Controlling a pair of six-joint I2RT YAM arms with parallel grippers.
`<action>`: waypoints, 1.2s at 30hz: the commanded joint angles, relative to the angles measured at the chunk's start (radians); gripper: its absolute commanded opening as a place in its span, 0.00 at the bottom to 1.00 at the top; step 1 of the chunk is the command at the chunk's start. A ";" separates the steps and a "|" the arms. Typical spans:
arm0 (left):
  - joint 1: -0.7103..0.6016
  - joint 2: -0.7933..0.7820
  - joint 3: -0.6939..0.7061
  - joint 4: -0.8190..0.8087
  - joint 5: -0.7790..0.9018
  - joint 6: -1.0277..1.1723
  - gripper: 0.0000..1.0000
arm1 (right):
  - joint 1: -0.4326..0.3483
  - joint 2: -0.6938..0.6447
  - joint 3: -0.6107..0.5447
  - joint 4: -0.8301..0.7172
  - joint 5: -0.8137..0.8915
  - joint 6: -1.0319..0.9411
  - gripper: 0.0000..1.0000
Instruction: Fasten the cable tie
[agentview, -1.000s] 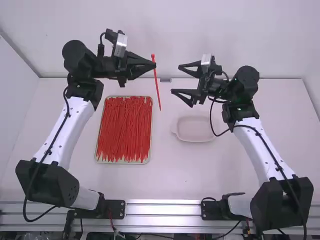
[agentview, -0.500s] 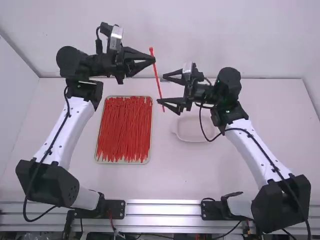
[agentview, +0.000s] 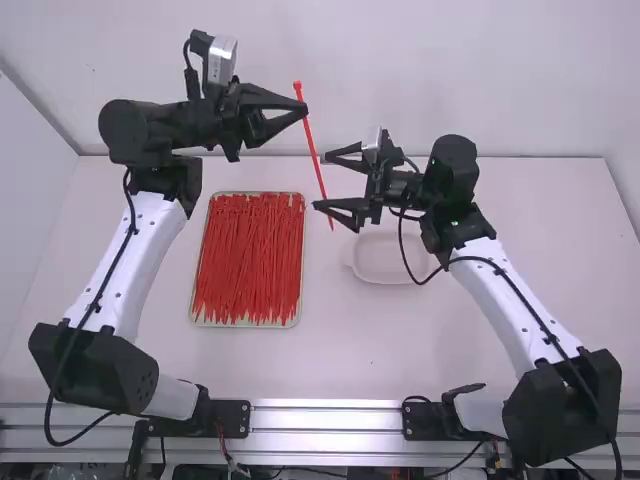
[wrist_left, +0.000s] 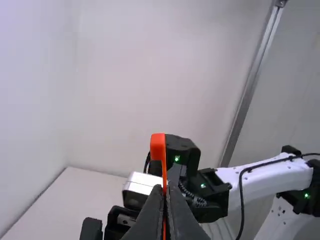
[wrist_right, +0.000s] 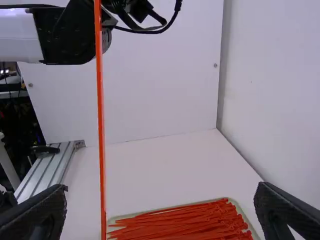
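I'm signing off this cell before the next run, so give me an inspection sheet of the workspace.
Surface: white table, dry and unmarked.
Job's things: one red cable tie hanging in the air, head up; tray full of red ties; empty white dish beside it.
Clutter: nothing seen.
Grippers: left gripper shut on the cable tie near its head; right gripper open, its fingers either side of the tie's lower part, not touching.
Cables: black cables run loose along both arms, clear of the tie.
Surroundings: white walls; metal rail at the arm bases.
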 joint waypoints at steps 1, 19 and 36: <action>-0.009 -0.003 0.023 -0.013 -0.003 0.003 0.02 | 0.013 0.004 0.031 0.006 -0.009 -0.002 0.99; -0.053 -0.003 0.023 -0.321 -0.028 0.278 0.02 | 0.027 0.004 0.031 0.079 -0.009 0.028 0.00; -0.056 -0.003 0.023 -0.239 -0.048 0.271 0.34 | 0.027 0.004 0.031 0.083 -0.009 0.028 0.00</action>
